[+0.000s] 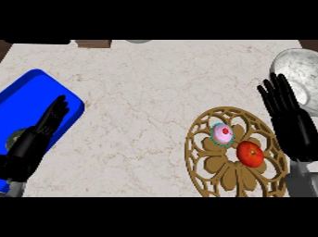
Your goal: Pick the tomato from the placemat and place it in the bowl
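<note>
A red tomato (pixel 250 153) lies on the round golden openwork placemat (pixel 209 178) at the lower right. Just to its upper left on the same mat sits a pink cupcake (pixel 222 133). The marbled white bowl (pixel 312 76) stands at the right edge, beyond the mat. My right hand (pixel 295 125) is open with fingers straight, held just right of the tomato and in front of the bowl's near rim, apart from the tomato. My left hand (pixel 31 141) is open, resting at the lower left over the blue tray.
A blue rectangular tray (pixel 21 99) lies at the left, partly under my left hand. Dark objects (pixel 38 41) and a brown item (pixel 94 44) line the counter's far edge. The marble counter (pixel 141 106) spreads between tray and placemat.
</note>
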Motion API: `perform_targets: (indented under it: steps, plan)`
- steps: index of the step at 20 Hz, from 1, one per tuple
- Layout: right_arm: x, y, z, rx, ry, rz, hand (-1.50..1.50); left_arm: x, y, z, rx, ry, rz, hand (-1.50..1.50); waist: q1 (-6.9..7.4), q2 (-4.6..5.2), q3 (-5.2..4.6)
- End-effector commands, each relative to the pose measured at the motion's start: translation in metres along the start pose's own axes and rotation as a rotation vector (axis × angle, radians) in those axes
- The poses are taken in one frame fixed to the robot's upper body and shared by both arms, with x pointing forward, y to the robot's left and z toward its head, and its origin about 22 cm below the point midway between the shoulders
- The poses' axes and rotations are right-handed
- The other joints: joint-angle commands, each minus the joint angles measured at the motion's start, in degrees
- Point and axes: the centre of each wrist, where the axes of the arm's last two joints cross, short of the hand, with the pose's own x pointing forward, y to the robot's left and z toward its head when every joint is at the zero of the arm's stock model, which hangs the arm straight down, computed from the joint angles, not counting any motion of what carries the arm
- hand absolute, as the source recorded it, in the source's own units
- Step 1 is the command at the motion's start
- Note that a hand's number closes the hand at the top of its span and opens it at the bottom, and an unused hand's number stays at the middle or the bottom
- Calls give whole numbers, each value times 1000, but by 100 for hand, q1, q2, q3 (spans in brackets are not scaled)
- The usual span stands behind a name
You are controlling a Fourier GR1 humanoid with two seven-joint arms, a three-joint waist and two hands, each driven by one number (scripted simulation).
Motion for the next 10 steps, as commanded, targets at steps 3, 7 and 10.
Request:
perform_targets:
  steps: [3, 7, 10]
  plan:
    - [57, -14, 4, -106, -114, 323, 150, -4, 28, -1, 198, 28, -41, 0, -249, -124, 4]
    - [68, -99, 36, -221, 207, 913, 150, 4, 41, -6, 281, 32, -54, 0, -597, 107, -270]
    - [47, -113, 76, -640, 333, 891, -150, -6, 50, 2, 381, 91, -35, 0, -751, -117, -60]
